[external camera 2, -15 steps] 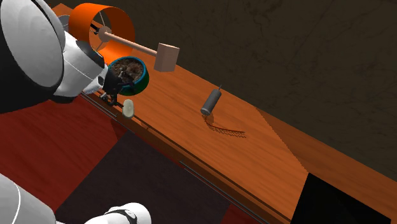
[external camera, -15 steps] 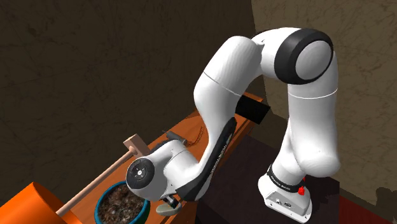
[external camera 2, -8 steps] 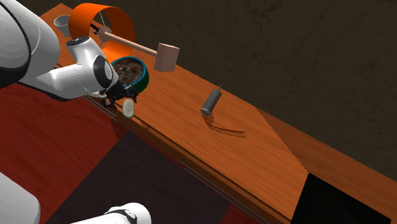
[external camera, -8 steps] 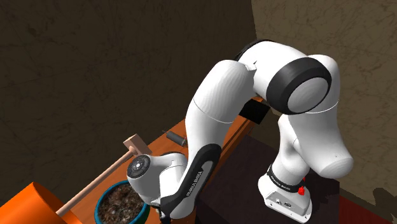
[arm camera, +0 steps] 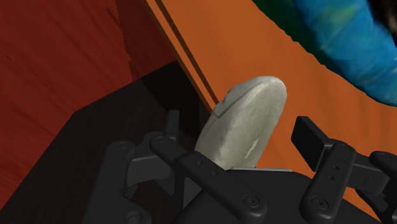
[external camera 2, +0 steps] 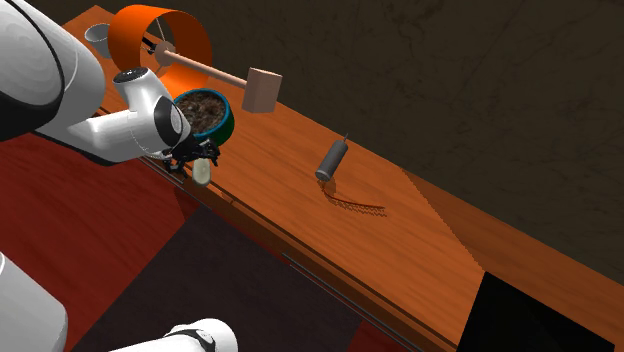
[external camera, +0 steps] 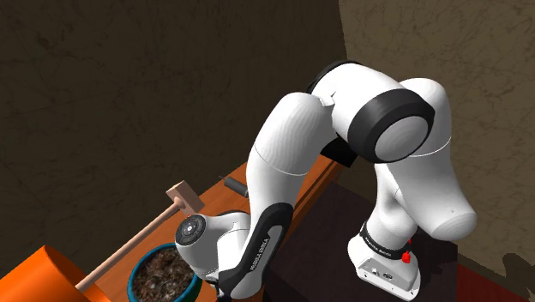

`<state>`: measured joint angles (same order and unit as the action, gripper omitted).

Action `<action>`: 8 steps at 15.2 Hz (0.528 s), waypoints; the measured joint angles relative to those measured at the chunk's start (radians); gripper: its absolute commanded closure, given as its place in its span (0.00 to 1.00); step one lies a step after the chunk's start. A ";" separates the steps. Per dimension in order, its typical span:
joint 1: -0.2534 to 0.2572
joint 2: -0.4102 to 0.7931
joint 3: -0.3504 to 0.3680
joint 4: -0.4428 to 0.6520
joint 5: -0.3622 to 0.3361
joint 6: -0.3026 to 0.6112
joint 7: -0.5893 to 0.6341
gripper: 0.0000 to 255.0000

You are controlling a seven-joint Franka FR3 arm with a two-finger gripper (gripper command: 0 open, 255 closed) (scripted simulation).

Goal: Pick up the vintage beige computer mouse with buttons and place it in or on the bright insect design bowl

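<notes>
The beige-grey computer mouse (arm camera: 245, 118) stands up between my two black fingers, with a button seam showing on its top. My gripper (arm camera: 242, 130) is open around the mouse. In the second exterior view the mouse (external camera 2: 203, 172) rests on the wooden table's near edge, under the gripper (external camera 2: 194, 157). The bowl (external camera 2: 226, 124) has a blue-green outer wall and a dark speckled inside, and it stands right beside the gripper. The shoulder view has the bowl (external camera: 137, 276) at its lower left, next to my wrist. The bowl's blue wall (arm camera: 337, 44) lies just beyond the mouse.
A wooden mallet (external camera 2: 262, 88) lies behind the bowl, its handle reaching into an orange cylinder (external camera 2: 160, 35) on its side. A grey cylinder (external camera 2: 331, 158) and a dark comb-like piece (external camera 2: 355, 205) lie mid-table (external camera 2: 420, 240). A black block (external camera 2: 530, 320) sits at the far end.
My elbow and forearm have swung round and the wrist has turned. The gripper and mouse have stayed near the bowl at the table's edge. The arm now hides the mouse in the shoulder view.
</notes>
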<state>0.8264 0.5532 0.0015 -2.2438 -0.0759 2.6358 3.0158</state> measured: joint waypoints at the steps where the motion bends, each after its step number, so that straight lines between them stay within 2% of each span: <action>1: 0.000 0.000 0.000 0.000 0.000 0.000 0.000 0.00; 2: 0.000 0.001 0.000 0.000 0.000 0.000 0.000 0.00; 3: 0.000 0.001 0.000 0.000 0.000 0.000 0.000 1.00; 8: 0.000 0.000 0.000 0.001 0.000 0.001 0.000 1.00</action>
<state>0.8264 0.5535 0.0014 -2.2432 -0.0758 2.6365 3.0158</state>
